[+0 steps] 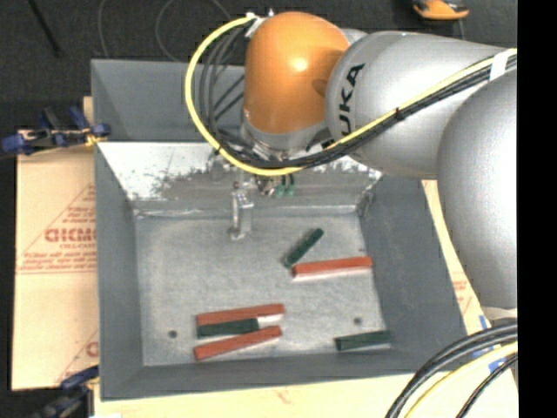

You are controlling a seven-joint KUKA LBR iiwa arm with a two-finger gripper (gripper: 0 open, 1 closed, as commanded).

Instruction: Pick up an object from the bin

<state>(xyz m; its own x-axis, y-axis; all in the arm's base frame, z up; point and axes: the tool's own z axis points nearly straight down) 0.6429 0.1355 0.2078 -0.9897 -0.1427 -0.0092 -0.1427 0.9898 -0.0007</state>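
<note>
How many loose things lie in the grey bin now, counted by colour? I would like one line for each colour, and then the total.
Red sticks: 3
Dark green sticks: 3
Total: 6

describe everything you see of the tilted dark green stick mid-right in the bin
The dark green stick is short and matte, maybe plastic. It lies flat on the bin floor, slanting from lower left to upper right. Its lower end meets or nearly meets the left end of a red bar with a pale edge.
</note>
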